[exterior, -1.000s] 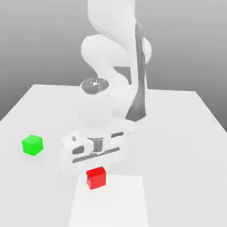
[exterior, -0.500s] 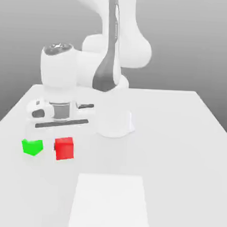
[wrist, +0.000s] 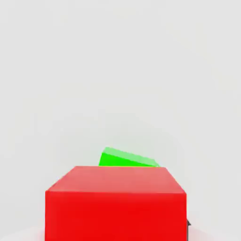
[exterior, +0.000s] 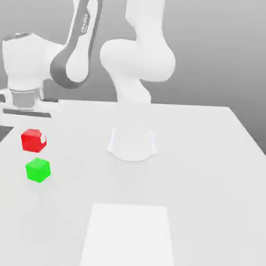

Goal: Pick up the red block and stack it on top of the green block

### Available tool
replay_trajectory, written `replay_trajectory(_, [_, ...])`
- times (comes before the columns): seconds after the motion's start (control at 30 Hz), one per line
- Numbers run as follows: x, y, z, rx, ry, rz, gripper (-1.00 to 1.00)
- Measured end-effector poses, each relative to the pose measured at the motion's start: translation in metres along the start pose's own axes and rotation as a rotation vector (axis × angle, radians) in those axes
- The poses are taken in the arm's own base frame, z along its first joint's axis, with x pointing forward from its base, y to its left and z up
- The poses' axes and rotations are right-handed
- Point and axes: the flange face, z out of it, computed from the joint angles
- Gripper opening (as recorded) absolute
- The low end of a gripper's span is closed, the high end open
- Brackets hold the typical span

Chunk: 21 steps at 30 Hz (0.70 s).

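The white jointed arm rises from its round base at the bench's centre, bends at a bulky elbow near twelve o'clock, then reaches across toward nine o'clock in the exterior view. Its grey-banded forearm ends in a wrist pointing straight down. The white two-finger pincer hangs below it, closed on the small bright red matte cube, held clear of the bench.

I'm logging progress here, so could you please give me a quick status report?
End effector shut on small matte red cube, lifted. Small matte green cube on white table, just below. Nothing between them.
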Motion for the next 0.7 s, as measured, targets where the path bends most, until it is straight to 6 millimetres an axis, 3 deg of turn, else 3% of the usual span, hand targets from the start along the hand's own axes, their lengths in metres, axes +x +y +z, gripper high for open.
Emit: replay_trajectory(0.7, [-0.001,0.0,0.043,-0.001,-0.009,-0.001,-1.0])
